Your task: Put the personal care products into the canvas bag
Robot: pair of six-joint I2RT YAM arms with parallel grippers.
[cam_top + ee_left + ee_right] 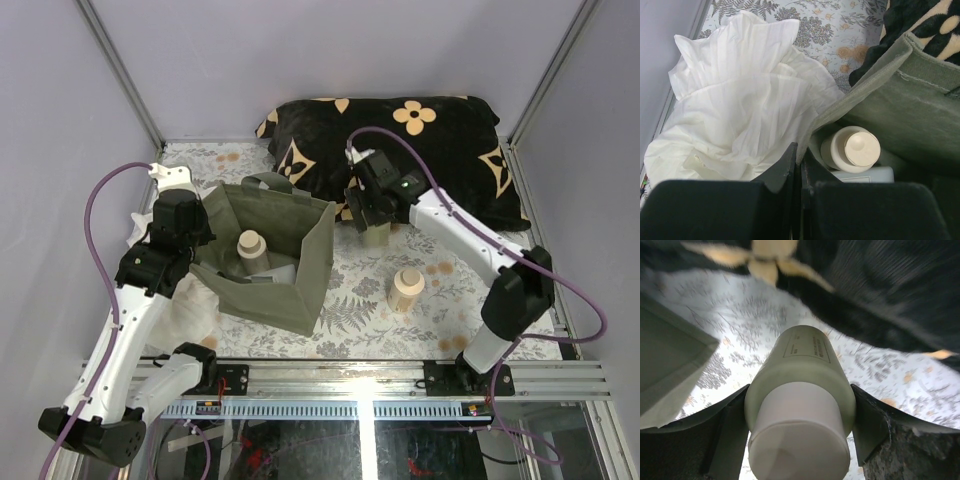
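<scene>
The olive canvas bag (312,268) stands open at left of centre, with one beige bottle (250,245) upright inside it. My left gripper (203,238) is shut, pinching the bag's left rim (865,80); the left wrist view shows that bottle (856,149) just beyond its tips (800,150). Over by the cushion my right gripper (372,215) holds a second bottle (376,236), which stands on the table. In the right wrist view its fingers (735,415) press both sides of this bottle (802,370). A third bottle (406,288) stands free to the bag's right.
A black cushion (420,135) with tan flower marks lies along the back, right behind the held bottle. A crumpled white cloth (740,100) lies left of the bag, under my left arm. A pale flat item (875,174) lies in the bag beside the bottle.
</scene>
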